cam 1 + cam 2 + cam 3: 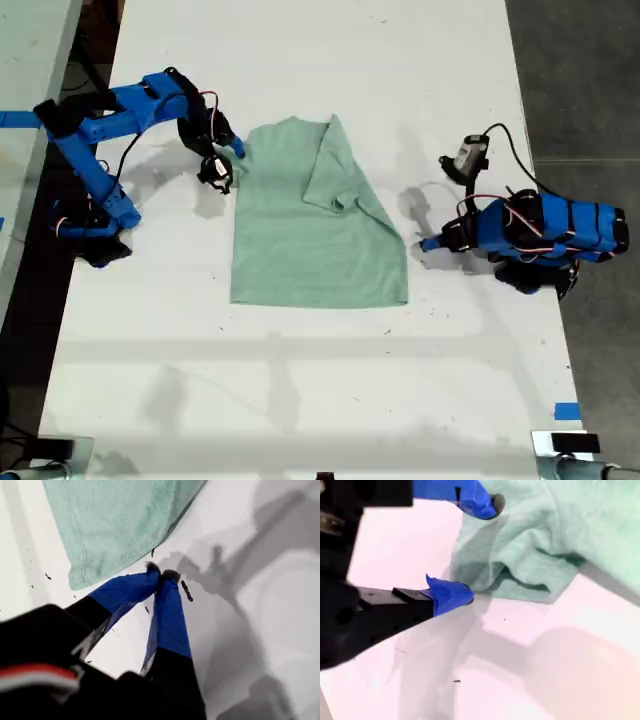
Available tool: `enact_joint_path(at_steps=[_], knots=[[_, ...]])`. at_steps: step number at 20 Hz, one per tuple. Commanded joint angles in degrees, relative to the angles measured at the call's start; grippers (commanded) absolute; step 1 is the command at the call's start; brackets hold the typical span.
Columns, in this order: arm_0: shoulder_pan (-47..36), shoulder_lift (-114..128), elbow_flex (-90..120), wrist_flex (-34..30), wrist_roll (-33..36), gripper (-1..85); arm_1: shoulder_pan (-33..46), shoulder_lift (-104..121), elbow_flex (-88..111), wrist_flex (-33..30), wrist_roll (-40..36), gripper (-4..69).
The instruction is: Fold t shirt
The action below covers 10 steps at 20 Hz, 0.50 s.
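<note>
The pale mint-green cloth t shirt [315,225] lies partly folded mid-table. My first gripper [428,243], closed and empty, rests at the exterior view's right; my second gripper [470,550] gapes at its bunched edge (holding nothing).

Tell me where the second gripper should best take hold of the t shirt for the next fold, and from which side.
Probably the bunched sleeve edge of the t shirt on the exterior view's left, right by my second gripper. Its jaws stand open beside that raised fold, so closing in from the bare table side should catch cloth. My first gripper is shut, off the cloth.
</note>
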Motion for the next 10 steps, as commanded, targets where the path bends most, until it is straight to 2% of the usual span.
enact_joint_path(at_steps=[1, 3, 4, 5, 7, 10], knots=[[-2.37, -2.02, 0.62, -1.41, 1.41, 20.5, -0.62, 0.79, 3.69, -1.23, 0.70, 1.5], [-2.55, -4.83, 0.62, -2.64, 1.58, 18.1, -0.62, 0.79, 3.69, -1.23, 0.70, 1.5], [-1.93, -6.42, 0.09, -3.08, 1.85, 6.0, -0.53, 0.79, 3.69, -1.23, 0.70, 1.6], [-1.49, -8.17, 0.18, -2.90, 0.09, -0.3, -0.53, 0.79, 3.69, -1.23, 0.70, 1.5], [-1.14, -9.67, 0.26, 0.00, -5.01, -0.3, -0.62, 0.79, 3.69, -1.23, 0.79, 1.5], [-2.90, -5.71, -1.14, 10.02, -10.55, -0.3, -0.62, 0.79, 3.69, -1.14, 0.79, 1.4]])
